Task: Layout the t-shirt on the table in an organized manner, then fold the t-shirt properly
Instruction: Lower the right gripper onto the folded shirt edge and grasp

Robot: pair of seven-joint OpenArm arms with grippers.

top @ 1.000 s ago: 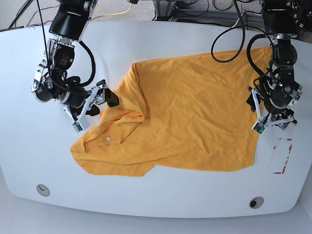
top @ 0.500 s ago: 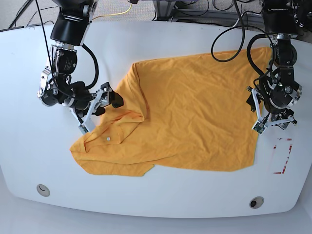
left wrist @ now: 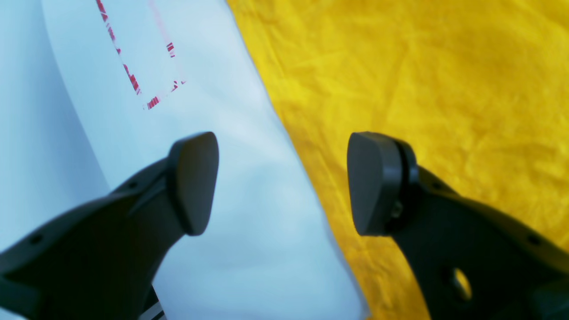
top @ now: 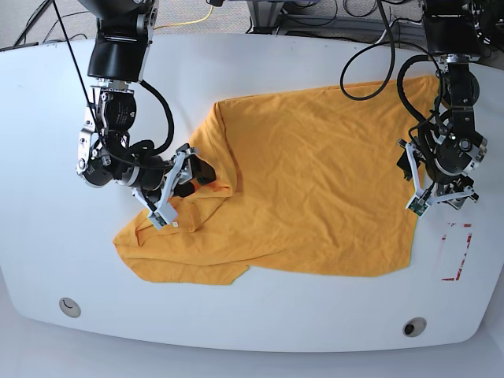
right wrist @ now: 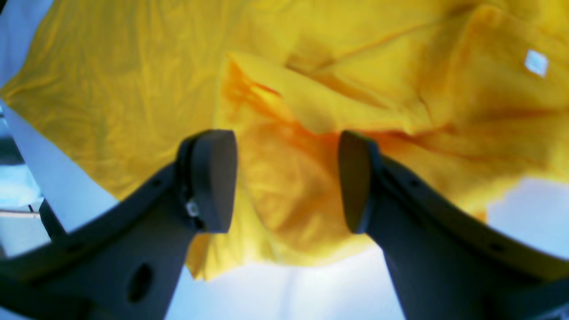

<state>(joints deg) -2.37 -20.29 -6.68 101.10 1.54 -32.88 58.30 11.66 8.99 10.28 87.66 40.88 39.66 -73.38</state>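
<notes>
The orange-yellow t-shirt [top: 315, 173] lies spread on the white table [top: 260, 323], with its left part bunched and folded over. No black drawing shows. My right gripper [top: 193, 173] is open and well above that folded bunch; in the right wrist view [right wrist: 286, 182] its fingers straddle a raised fold of the shirt [right wrist: 133, 89], empty. My left gripper [top: 407, 164] is open at the shirt's right edge; in the left wrist view [left wrist: 282, 182] one finger is over the shirt [left wrist: 444, 89] and the other over bare table [left wrist: 249, 222].
A red-tape rectangle outline [top: 457, 252] lies right of the shirt and shows in the left wrist view [left wrist: 133, 80]. Two round grommets [top: 69, 306] [top: 413, 326] sit near the front edge. A small white label [right wrist: 535, 62] is on the shirt. Cables hang behind the table.
My right gripper has moved rightward from the bare table to above the folded left part of the shirt. The left arm and the shirt have not visibly moved.
</notes>
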